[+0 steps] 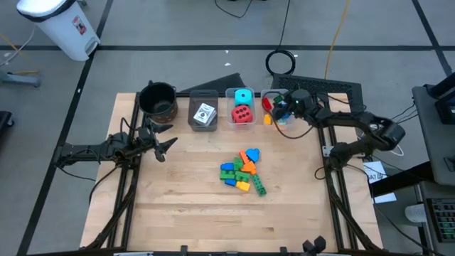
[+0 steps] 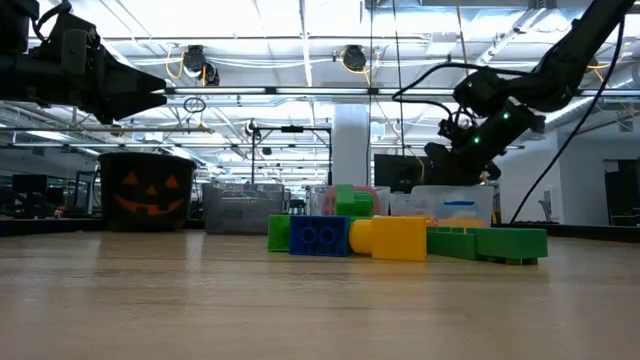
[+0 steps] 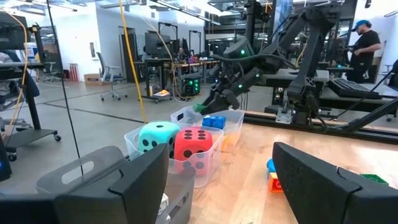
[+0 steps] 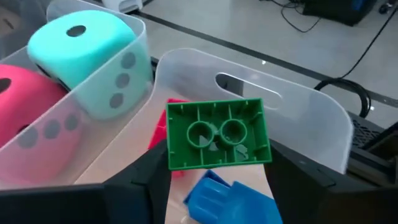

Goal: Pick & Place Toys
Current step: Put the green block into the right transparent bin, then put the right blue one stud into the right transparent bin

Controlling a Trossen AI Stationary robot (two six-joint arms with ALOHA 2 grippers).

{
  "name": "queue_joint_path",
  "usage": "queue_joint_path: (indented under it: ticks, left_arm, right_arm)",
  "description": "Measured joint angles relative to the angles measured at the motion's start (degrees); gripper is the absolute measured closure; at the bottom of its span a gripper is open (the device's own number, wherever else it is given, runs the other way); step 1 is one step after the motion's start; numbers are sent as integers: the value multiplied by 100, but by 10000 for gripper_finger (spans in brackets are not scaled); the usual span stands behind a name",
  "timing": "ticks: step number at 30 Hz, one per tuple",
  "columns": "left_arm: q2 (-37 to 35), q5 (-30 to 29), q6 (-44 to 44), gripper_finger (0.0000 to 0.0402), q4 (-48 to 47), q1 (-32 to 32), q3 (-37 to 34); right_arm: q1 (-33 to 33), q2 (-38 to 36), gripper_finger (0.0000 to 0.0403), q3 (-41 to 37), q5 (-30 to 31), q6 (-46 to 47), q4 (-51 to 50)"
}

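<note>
My right gripper (image 1: pixel 282 108) hangs over the right-hand clear bin (image 4: pixel 298 118) and is shut on a green brick (image 4: pixel 217 134); it also shows in the left wrist view (image 3: pixel 208 106). Red and blue bricks (image 4: pixel 227 199) lie in that bin. A pile of blue, green, orange and yellow bricks (image 1: pixel 243 171) lies on the table's middle. A cyan cube (image 1: pixel 243 96) and a red dotted cube (image 1: pixel 242 114) sit in the middle clear bin. White cards (image 1: pixel 205 114) lie in the grey bin. My left gripper (image 1: pixel 165 146) is open and empty, left of the pile. My right gripper pinches the green brick by its two short ends (image 4: pixel 169 155) between the two fingertips. The fingers slant down from the table's right side. The brick is lifted clear above the bin, its hollow underside turned toward the wrist camera.
A black round pot (image 1: pixel 158 99) stands at the far left of the row of bins along the table's far edge. The table's near half (image 1: pixel 213 220) is bare wood. A person (image 3: pixel 364 43) stands in the room beyond the table.
</note>
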Motion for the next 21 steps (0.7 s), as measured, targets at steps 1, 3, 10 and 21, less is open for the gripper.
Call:
queue_joint_path:
  ticks: [1,3,10,21]
  left_arm:
    - [0,0,0,110,-2,-1,-2]
    - [2,0,0,110,0,0,-1]
    - [0,2,0,110,0,-2,0]
    - [0,0,0,110,0,0,0]
  right_arm:
    - [-2,35,200,0,2,5,47]
    - [-2,66,189,0,-6,-14,123]
    - [-2,-61,129,0,4,-131,125]
    - [850,-777,77,-2,-1012,-162,299]
